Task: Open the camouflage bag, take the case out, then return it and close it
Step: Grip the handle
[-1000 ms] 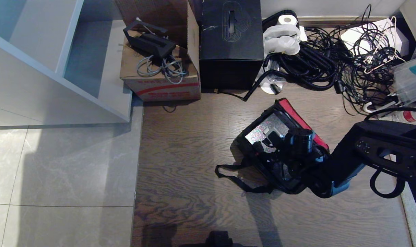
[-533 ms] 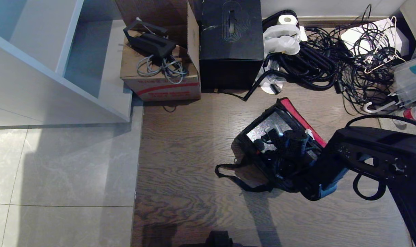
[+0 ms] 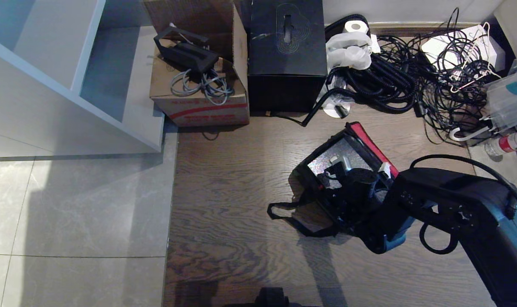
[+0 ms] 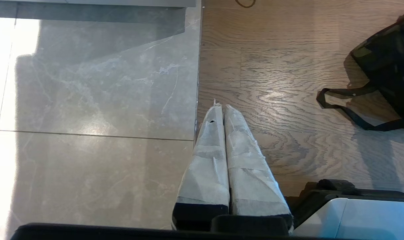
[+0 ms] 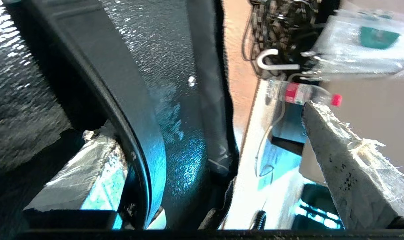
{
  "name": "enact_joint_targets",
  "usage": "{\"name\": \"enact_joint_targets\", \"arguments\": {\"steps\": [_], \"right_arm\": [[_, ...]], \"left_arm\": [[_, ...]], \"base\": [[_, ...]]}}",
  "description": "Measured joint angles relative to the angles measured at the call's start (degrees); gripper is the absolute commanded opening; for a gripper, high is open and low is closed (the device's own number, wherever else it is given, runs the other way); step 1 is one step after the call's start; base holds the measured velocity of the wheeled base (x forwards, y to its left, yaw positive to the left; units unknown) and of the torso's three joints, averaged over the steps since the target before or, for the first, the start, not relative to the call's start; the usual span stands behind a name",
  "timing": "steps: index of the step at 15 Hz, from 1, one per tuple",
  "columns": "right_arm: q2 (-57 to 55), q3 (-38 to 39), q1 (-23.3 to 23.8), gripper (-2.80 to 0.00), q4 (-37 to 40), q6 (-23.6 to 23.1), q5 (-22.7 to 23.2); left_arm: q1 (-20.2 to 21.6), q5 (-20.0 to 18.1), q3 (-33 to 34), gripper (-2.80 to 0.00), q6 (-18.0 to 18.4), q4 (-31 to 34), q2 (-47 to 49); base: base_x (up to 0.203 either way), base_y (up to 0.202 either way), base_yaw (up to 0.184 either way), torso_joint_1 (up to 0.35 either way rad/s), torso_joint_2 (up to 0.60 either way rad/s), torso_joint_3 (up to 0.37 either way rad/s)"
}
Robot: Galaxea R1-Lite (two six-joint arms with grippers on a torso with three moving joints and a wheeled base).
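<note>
The camouflage bag (image 3: 322,187) lies open on the wooden floor, its lid raised to show silver foil lining (image 3: 341,154) and a red rim (image 3: 369,143). Its black strap (image 3: 292,217) trails to the left. My right gripper (image 3: 339,168) reaches down into the bag's mouth and is open. In the right wrist view the right gripper (image 5: 203,120) straddles a dark grained wall with a zip edge (image 5: 175,133); I cannot tell whether that is the case or the bag's side. My left gripper (image 4: 221,106) is shut and parked above the floor, with the bag (image 4: 388,60) off to one side.
A plain black box (image 3: 287,51) and a cardboard box (image 3: 198,98) stand at the back. A tangle of black cables (image 3: 411,76) and a plastic bottle (image 3: 507,143) lie at the right. A white shelf unit (image 3: 70,85) and grey tiles (image 3: 70,213) are at the left.
My right arm has swung left and lower, pushing the gripper deeper into the bag's mouth. More of the forearm now shows. The left arm has not moved.
</note>
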State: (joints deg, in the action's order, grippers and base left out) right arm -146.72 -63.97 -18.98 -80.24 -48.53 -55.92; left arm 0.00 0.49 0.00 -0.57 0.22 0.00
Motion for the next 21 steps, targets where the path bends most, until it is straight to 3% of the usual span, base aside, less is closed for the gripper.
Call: {"name": "enact_joint_targets", "arguments": {"steps": [10,11,21], "right_arm": [[-5.21,-4.42,2.43,0.0,0.26,-0.06,0.05],[-5.23,-4.49,2.58,-2.8,0.46,-0.11,0.09],[-5.27,-4.05,0.37,-2.8,0.4,-0.14,-0.03]], "left_arm": [[0.0,0.01,0.0,-2.8,0.0,0.02,0.0],[0.0,0.02,0.0,-2.8,-0.01,-0.03,0.0],[-0.02,0.02,0.0,-2.8,0.0,0.02,0.0]], "base": [[0.0,0.0,0.0,0.0,0.0,0.0],[0.0,0.0,0.0,0.0,0.0,0.0],[0.0,0.0,0.0,0.0,0.0,0.0]]}}
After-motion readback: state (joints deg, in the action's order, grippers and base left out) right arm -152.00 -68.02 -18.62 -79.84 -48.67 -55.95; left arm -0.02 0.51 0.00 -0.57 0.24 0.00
